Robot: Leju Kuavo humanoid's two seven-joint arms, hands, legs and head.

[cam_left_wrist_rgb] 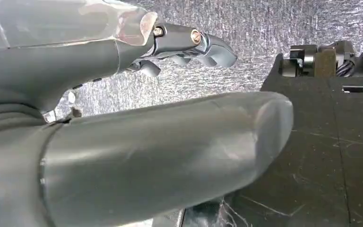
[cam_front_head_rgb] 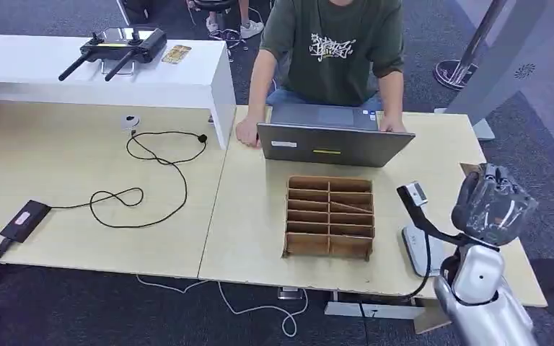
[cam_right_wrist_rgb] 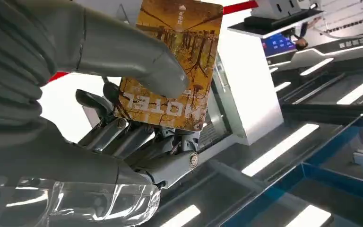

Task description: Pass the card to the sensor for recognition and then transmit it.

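Evidently the right hand [cam_right_wrist_rgb: 123,118] is pinching the card [cam_right_wrist_rgb: 170,66] under its thumb (face outward, ready for scanning) beside the sensor [cam_front_head_rgb: 415,198] at the bench's [cam_front_head_rgb: 252,238] right edge.

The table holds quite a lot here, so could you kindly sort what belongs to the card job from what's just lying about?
Job: card, held by right hand; scanner.
Lying about: laptop, wooden divider box, remote controller, cable.

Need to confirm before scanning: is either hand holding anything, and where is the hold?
The right hand pinches the card near its printed end, thumb on its face. The left hand holds nothing.
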